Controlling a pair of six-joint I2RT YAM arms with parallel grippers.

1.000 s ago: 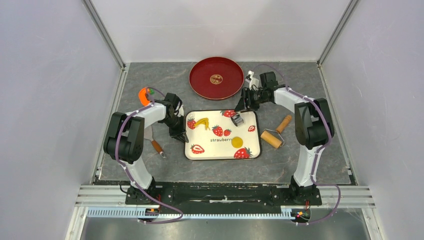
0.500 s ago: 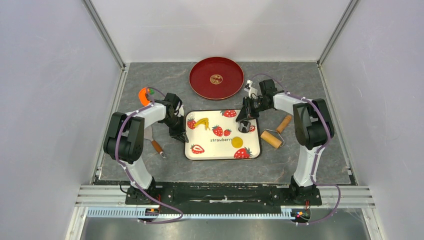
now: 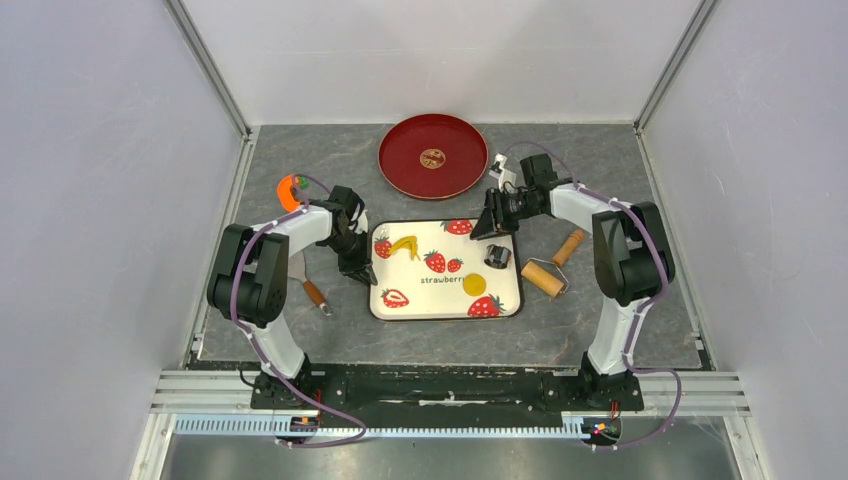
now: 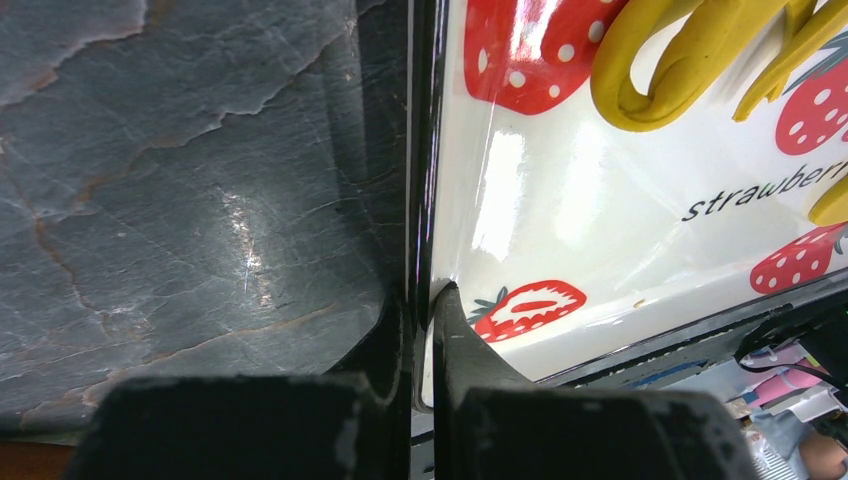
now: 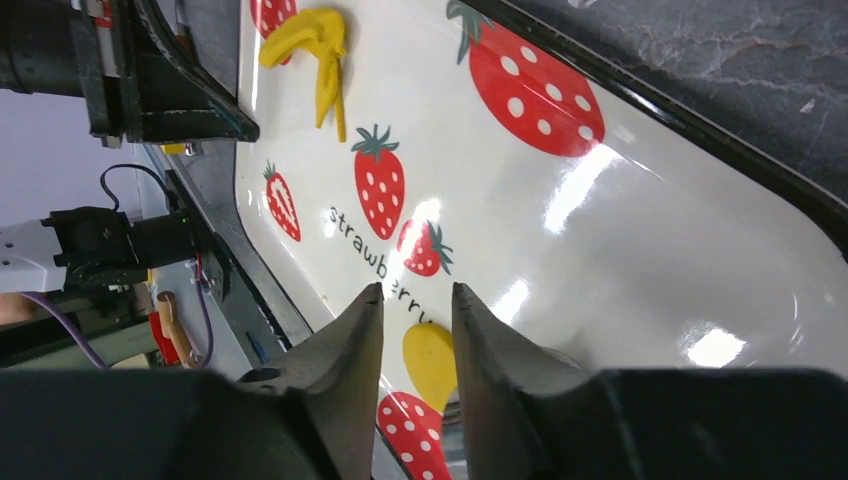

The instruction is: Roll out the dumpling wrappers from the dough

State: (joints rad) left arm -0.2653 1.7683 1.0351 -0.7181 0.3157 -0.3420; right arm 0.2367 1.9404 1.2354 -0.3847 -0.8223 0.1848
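Note:
The dumpling wrapper (image 3: 474, 283), a small flat yellow disc, lies on the strawberry-print tray (image 3: 510, 300) near its front right. It also shows in the right wrist view (image 5: 430, 362), between and beyond my fingers. An irregular yellow dough scrap (image 3: 402, 245) lies at the tray's back left. My left gripper (image 3: 358, 268) is shut on the tray's left rim (image 4: 422, 180). My right gripper (image 3: 483, 228) hovers over the tray's back right edge, open and empty (image 5: 413, 292). A small metal ring cutter (image 3: 495, 256) sits on the tray just in front of it.
A wooden rolling pin (image 3: 555, 264) lies on the table right of the tray. A red plate (image 3: 433, 155) sits at the back. An orange tool (image 3: 290, 190) and a wood-handled scraper (image 3: 312, 290) lie left of the tray, by the left arm.
My right gripper carried the cutter toward the tray's right side, let it go there, and drew back toward the tray's back edge. The left gripper has not moved.

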